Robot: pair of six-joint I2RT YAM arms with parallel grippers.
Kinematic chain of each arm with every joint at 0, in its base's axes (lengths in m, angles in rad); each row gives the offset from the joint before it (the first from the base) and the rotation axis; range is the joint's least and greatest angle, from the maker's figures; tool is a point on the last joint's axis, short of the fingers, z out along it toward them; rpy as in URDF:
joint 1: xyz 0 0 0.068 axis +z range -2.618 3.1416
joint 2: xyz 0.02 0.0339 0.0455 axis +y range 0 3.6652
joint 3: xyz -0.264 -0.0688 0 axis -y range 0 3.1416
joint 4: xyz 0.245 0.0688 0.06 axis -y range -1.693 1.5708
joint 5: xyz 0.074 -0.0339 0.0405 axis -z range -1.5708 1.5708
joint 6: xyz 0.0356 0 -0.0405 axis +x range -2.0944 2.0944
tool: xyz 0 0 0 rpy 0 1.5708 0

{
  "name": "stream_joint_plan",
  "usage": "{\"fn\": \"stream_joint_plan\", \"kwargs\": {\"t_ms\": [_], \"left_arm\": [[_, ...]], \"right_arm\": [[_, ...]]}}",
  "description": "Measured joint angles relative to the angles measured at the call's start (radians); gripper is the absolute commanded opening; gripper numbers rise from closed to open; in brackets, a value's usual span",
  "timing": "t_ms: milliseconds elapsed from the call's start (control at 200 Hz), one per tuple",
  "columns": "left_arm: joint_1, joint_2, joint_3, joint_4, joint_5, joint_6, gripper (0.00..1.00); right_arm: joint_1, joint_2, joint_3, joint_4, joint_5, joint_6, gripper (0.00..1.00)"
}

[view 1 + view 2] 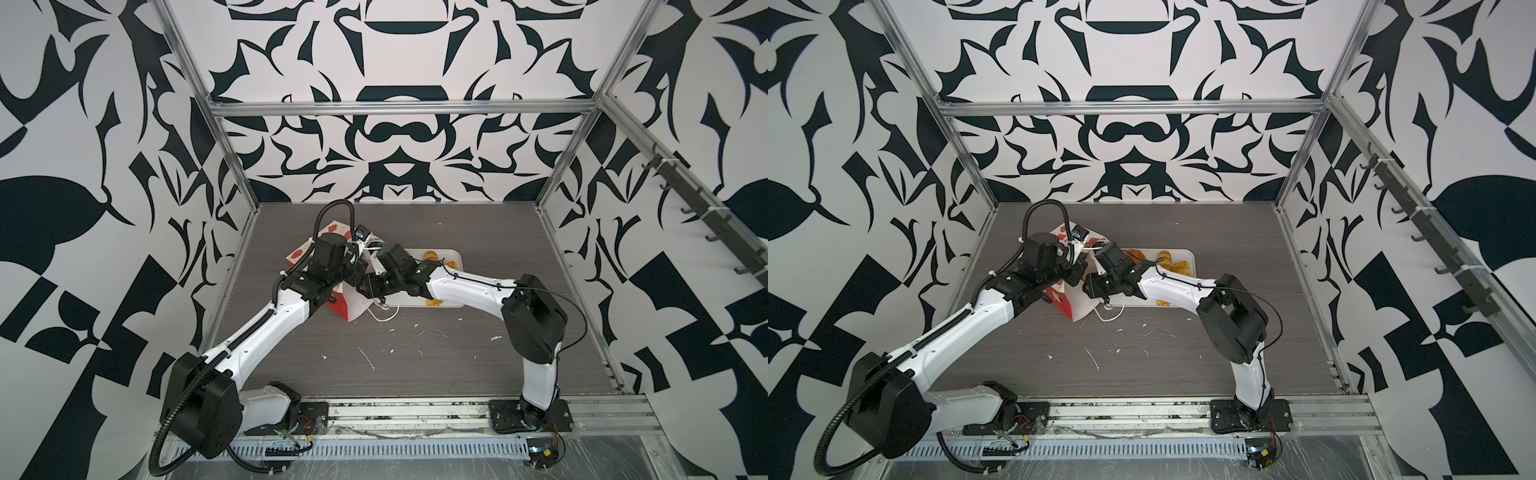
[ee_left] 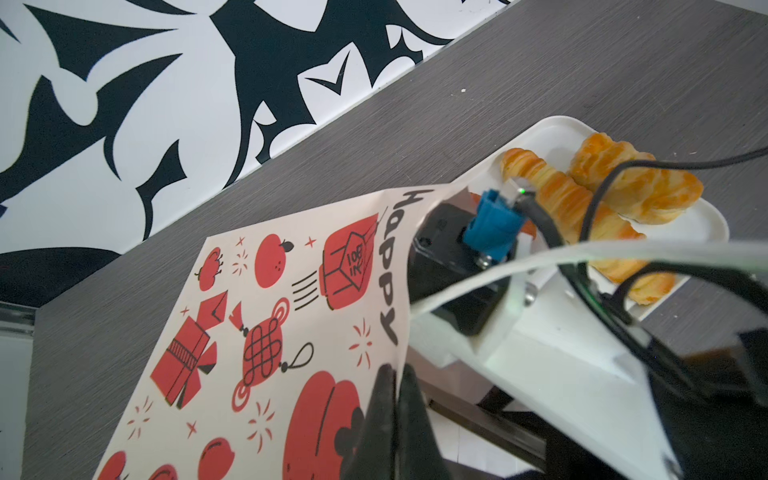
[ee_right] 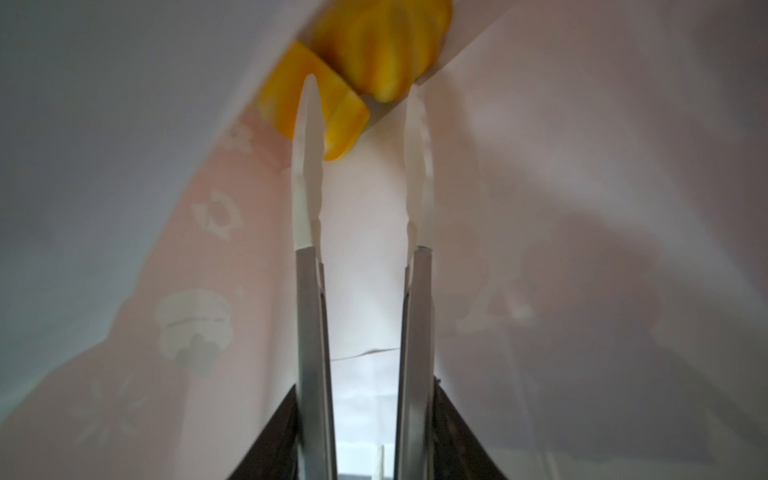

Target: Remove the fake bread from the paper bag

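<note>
Left gripper [image 2: 392, 374], jaws clamped on the rim of the thin paper bag [image 2: 266, 332]; right gripper [image 3: 361, 95], jaws parted inside it, facing light, glossy, probably slippery bread pieces [image 3: 382, 41] at the far end, best pinched across the ridges.

A flat white tray [image 1: 456, 282] lies on the grey table [image 1: 415, 374], ringed by black-and-white patterned walls [image 1: 395, 158]

Inside paper bag [image 3: 582, 166] it's tight: walls crowd both sides of right gripper [image 3: 361, 85], jaws apart w/ a narrow lane btwn, fake bread [image 3: 382, 45] plugging the end ahead. Left gripper [image 2: 395, 370] pinches bag edge. Tray [image 1: 457, 254] just right of bag. Near half of bench [image 1: 415, 365] open.
</note>
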Motion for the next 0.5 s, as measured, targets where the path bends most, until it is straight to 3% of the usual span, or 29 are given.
{"fn": "stream_joint_plan", "kwargs": {"t_ms": [500], "left_arm": [[0.001,0.000,0.000,-0.001,0.016,-0.041,0.00]], "right_arm": [[0.000,0.099,0.072,0.019,0.014,0.005,0.49]]}}
